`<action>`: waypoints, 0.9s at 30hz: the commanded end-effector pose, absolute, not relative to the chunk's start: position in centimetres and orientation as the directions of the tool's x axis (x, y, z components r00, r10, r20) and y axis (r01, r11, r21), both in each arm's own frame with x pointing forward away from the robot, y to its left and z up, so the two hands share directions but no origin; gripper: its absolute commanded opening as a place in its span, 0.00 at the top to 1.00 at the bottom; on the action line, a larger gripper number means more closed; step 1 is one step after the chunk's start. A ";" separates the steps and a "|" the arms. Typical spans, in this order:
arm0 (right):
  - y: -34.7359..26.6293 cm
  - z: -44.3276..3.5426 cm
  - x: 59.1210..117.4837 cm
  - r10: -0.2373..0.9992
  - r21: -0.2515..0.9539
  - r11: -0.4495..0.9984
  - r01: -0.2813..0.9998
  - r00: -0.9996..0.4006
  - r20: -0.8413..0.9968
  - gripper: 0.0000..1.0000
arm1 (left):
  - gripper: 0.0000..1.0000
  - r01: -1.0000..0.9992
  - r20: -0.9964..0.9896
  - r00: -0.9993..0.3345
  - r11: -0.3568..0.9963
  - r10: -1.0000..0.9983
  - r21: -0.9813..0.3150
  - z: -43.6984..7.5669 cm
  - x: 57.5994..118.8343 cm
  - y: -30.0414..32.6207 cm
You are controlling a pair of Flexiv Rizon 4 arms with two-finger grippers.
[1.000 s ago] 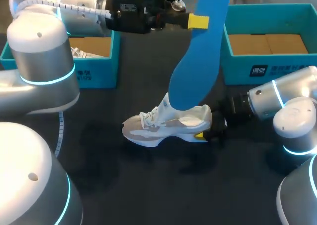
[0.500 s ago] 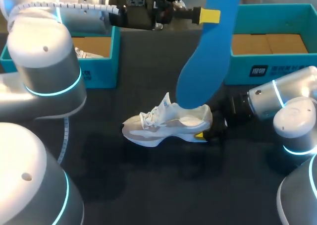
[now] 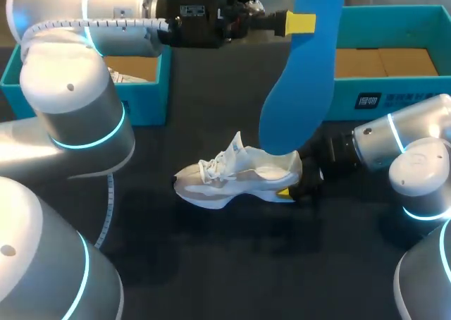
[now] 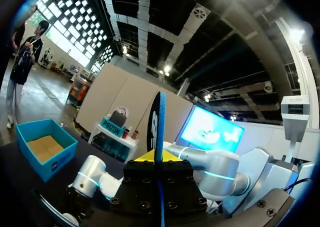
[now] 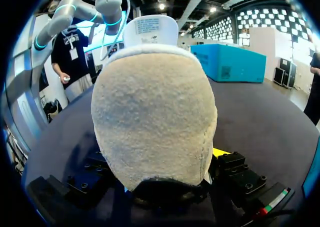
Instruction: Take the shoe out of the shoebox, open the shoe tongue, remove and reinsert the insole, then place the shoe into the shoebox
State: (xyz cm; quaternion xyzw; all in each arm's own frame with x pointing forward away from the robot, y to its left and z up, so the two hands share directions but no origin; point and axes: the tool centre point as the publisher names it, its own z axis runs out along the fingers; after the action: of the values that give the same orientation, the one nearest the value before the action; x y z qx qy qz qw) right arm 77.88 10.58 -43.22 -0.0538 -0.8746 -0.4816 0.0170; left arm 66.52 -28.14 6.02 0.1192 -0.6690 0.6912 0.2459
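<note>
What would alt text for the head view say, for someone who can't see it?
The left hand holds a blue insole upright over a white sneaker on the dark table; the right hand sits at its heel. Two teal shoeboxes stand behind.

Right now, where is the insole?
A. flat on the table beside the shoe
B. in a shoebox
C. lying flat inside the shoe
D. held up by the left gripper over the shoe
D: the left gripper pinches the insole near its upper end, and it hangs upright over the shoe.
</note>
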 end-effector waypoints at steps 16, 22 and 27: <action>11.2 -44.4 77.7 0.078 0.839 0.532 0.111 -0.994 0.082 1.00 | 1.00 -0.488 0.480 -0.862 -0.013 0.163 -0.873 5.5 66.0 -27.6; 11.2 -44.4 77.7 0.078 0.839 0.532 0.111 -0.994 0.082 1.00 | 1.00 -0.591 0.576 -0.801 -0.061 0.163 -0.804 6.3 66.4 -27.2; 11.2 -44.4 77.7 0.078 0.839 0.532 0.111 -0.994 0.082 1.00 | 1.00 -0.667 0.636 -0.739 -0.106 0.221 -0.738 7.1 65.6 -26.8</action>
State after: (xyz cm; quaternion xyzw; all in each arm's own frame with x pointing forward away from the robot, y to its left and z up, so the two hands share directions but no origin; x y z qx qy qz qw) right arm 77.89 10.58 -43.22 -0.0538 -0.8746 -0.4816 0.0170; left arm 66.32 -27.09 7.29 0.1790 -0.6161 0.7058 0.3003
